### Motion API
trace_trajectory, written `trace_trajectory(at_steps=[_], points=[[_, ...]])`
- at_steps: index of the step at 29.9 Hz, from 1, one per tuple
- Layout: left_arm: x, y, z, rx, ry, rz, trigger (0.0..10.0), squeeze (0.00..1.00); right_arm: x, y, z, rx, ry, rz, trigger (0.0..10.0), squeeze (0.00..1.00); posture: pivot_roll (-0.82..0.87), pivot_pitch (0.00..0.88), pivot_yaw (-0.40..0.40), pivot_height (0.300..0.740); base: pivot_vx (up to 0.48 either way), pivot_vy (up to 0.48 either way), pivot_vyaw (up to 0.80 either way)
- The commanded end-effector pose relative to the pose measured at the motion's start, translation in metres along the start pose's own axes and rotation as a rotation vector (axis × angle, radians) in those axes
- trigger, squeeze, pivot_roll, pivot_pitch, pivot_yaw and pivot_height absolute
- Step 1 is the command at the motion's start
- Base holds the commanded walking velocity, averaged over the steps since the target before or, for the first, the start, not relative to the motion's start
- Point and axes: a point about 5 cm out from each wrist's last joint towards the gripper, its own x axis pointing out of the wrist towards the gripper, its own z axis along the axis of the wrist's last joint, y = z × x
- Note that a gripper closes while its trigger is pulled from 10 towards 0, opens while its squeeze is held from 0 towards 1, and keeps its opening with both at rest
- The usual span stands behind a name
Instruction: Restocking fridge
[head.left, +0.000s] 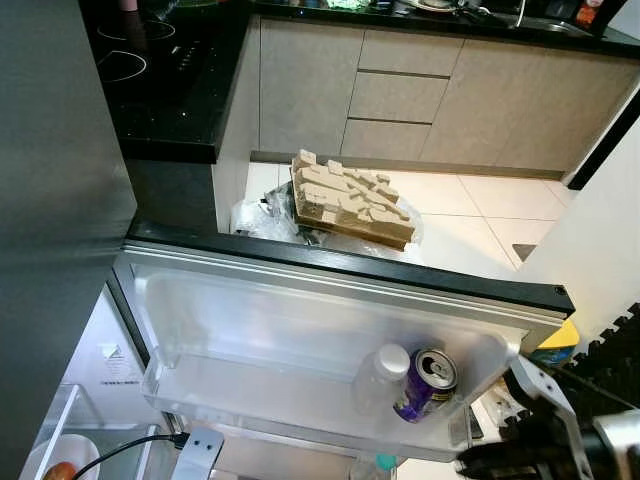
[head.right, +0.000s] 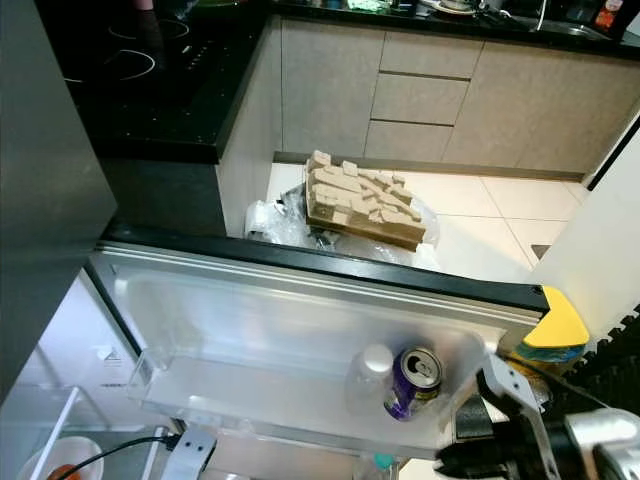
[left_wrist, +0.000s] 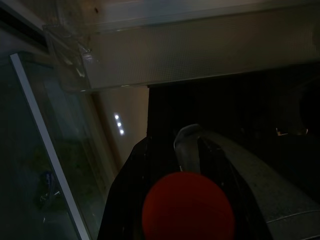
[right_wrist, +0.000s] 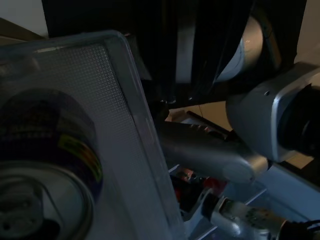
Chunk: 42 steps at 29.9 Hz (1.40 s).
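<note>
Sitting in the door shelf (head.left: 250, 390), the purple can (head.left: 427, 384) lies beside the right gripper (head.left: 480, 462), jaws' state unclear.

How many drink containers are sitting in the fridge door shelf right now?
2: a purple can and a clear white-capped bottle, touching side by side at the door shelf's right end. More may be hidden below.

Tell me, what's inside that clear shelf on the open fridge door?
The door shelf holds a purple can and, touching it, a clear bottle with a white cap. The shelf's frosted wall blurs their lower parts, so their labels can't be read.
</note>
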Motion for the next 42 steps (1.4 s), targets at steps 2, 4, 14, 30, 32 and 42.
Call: trace_trajectory(at_steps=[2,4,14,30,32,42], points=[[0.001,-0.014,-0.008,-0.006,0.038,-0.047,10.0,0.0,0.018,-0.004,-0.018,0.064,-0.018,-0.048,10.0,0.0,-0.02,0.042,-0.087,0.74,0.0,0.0,0.0],[0.002,-0.015,-0.009,-0.005,0.041,-0.045,10.0,0.0,0.025,-0.004,-0.027,0.092,-0.01,-0.061,10.0,0.0,-0.01,0.033,-0.084,0.74,0.0,0.0,0.0],[-0.001,-0.013,-0.017,-0.009,0.066,-0.04,10.0,0.0,0.045,0.015,-0.047,0.225,-0.097,0.017,10.0,0.0,-0.01,0.04,-0.073,0.74,0.0,0.0,0.0],[0.0,-0.018,-0.019,-0.012,0.083,-0.049,10.0,0.0,0.056,0.031,-0.095,0.338,0.112,0.049,10.0,0.0,-0.02,0.037,-0.074,0.74,0.0,0.0,0.0],[0.0,-0.018,-0.019,-0.009,0.087,-0.05,10.0,0.0,0.056,0.03,-0.101,0.347,0.129,0.022,10.0,0.0,-0.02,0.037,-0.074,0.74,-0.264,0.0,0.0],[-0.001,-0.016,-0.019,0.002,0.087,-0.046,10.0,0.0,0.061,0.021,-0.141,0.378,0.255,-0.234,10.0,0.0,-0.02,0.037,-0.074,0.74,-0.266,0.0,0.0]])
